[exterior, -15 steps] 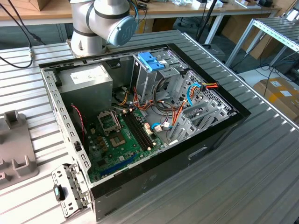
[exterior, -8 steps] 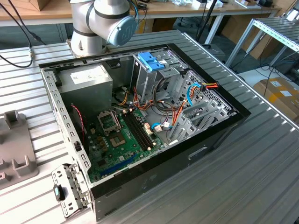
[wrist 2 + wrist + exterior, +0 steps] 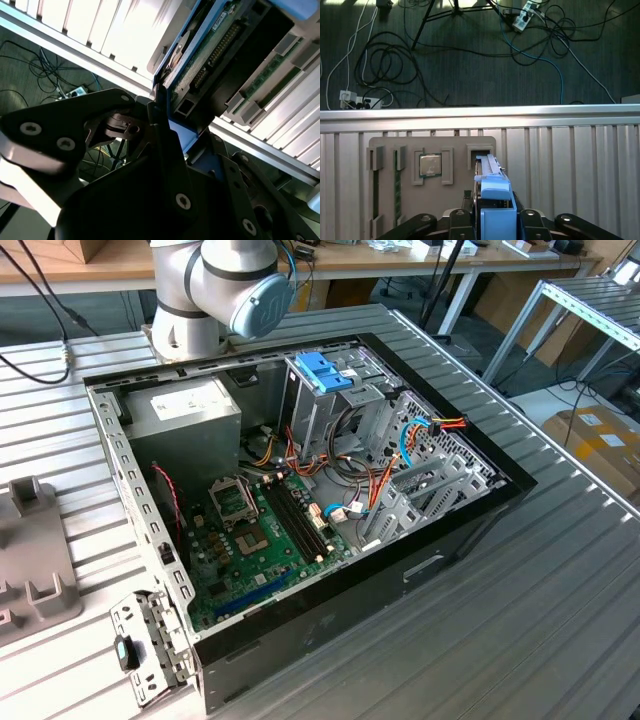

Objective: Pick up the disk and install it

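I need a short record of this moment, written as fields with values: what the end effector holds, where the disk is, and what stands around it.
end effector: shut on the disk
disk pose: standing on edge, blue carrier end nearest the end effector
disk place: over the grey holder, far end at its slot; lifted or not, cannot tell
holder also carries: a processor chip
computer case: open, on the ribbed metal table
drive cage: upright inside the case, blue clip on top
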Robot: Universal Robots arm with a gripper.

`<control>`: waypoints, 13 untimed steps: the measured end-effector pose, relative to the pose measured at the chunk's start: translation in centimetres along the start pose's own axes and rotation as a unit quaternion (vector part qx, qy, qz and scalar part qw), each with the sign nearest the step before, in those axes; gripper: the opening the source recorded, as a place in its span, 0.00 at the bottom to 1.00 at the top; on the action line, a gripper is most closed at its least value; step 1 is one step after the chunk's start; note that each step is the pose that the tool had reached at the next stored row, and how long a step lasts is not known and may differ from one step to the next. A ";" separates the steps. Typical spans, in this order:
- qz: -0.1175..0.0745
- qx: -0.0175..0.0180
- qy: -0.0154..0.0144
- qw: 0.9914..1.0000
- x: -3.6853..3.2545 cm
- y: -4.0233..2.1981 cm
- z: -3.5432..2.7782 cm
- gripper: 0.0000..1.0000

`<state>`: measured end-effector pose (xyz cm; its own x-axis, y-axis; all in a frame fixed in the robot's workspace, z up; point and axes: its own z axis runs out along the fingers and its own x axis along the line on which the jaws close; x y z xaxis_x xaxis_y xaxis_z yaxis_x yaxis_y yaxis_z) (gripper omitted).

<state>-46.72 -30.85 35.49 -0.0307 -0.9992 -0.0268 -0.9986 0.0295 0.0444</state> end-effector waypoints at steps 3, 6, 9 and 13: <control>0.000 0.000 0.000 1.000 -0.01 0.01 -0.18 0.37; 0.000 0.000 0.000 1.000 -0.01 0.02 -0.44 0.37; 0.000 0.000 0.000 1.000 -0.02 0.03 -0.67 0.37; 0.000 0.000 0.000 1.000 -0.02 0.04 -0.91 0.37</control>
<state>-46.72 -30.85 36.41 -0.0307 -0.9992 -0.0267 -0.9986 0.0295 0.0444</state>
